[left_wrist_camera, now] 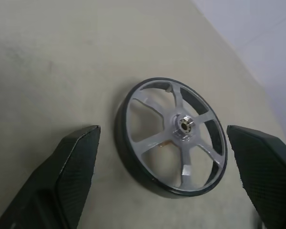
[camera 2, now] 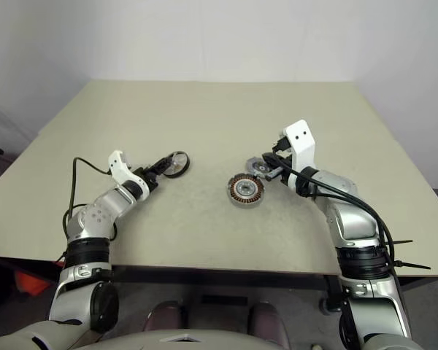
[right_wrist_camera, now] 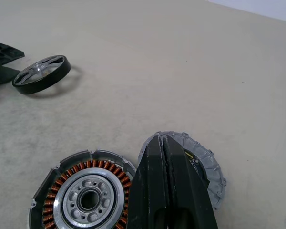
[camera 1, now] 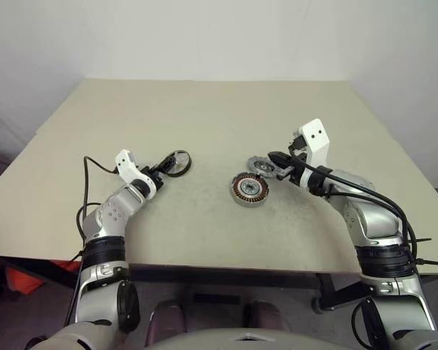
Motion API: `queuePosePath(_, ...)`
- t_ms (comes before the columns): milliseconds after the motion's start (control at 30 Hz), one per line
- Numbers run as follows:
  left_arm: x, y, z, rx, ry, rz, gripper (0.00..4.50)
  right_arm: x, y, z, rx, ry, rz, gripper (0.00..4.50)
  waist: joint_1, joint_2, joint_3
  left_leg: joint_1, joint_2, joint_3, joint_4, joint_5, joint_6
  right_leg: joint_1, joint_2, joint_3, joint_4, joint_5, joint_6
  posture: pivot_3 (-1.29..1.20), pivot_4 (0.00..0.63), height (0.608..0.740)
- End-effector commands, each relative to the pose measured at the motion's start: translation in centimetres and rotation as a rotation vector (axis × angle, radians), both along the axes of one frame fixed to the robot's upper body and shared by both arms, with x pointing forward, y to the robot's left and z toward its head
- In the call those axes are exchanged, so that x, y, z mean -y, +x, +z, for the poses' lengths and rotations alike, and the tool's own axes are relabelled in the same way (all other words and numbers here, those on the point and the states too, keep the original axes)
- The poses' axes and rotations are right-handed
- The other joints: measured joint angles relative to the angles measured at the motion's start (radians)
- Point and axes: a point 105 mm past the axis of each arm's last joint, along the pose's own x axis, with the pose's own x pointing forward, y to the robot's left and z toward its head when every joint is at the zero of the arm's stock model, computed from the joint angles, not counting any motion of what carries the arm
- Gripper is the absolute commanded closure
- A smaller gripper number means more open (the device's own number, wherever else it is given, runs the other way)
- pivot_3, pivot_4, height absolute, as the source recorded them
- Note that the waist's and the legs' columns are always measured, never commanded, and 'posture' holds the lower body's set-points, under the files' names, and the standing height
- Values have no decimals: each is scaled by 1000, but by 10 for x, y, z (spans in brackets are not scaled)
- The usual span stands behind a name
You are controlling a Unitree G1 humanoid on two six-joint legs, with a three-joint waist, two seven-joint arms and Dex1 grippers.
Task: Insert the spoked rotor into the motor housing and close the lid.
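The spoked rotor [left_wrist_camera: 174, 138], a dark-rimmed ring with silver spokes and a hub, rests slightly tilted on the table, left of centre [camera 1: 179, 163]. My left gripper [camera 1: 166, 167] is open just short of it, one finger on each side of it in the left wrist view. The motor housing [camera 1: 249, 189], round with copper windings, lies flat in the middle. Just behind it to the right lies the grey lid [right_wrist_camera: 207, 167], partly covered by my right gripper [right_wrist_camera: 162, 139]. That gripper is shut, its tips over the lid; whether they touch it I cannot tell.
The beige table [camera 1: 204, 109] has open surface behind and in front of the parts. Its front edge runs close below both arms. A black cable [camera 1: 95, 164] loops out beside my left arm.
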Motion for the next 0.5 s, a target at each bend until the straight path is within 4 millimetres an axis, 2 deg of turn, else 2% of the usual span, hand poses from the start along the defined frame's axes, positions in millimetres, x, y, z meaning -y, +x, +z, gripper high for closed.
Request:
queuePosePath(33, 14, 2, 5, -13, -90, -44, 0, 3, 1, 20, 71, 19, -10, 4491, 1, 0, 0, 0, 0, 0, 0, 0, 0, 0, 0, 0, 0, 0, 0, 0, 0, 740)
queuePosePath(267, 30, 1, 16, 8, -189, -87, 0, 3, 0, 18, 72, 16, -19, 4491, 12, 0, 0, -1, 0, 0, 0, 0, 0, 0, 0, 0, -1, 0, 0, 0, 0, 740)
queuePosePath(400, 29, 3, 22, 32, -243, -75, 0, 4, 0, 18, 73, 17, -24, 4491, 14, 0, 0, -1, 1, 0, 0, 0, 0, 0, 0, 0, -1, 0, 0, 0, 0, 740)
queuePosePath(500, 26, 5, 16, 3, -238, -43, 0, 5, 0, 19, 74, 20, -27, 4491, 13, 0, 0, -1, 1, 0, 0, 0, 0, 0, 0, 0, -1, 0, 0, 0, 0, 740)
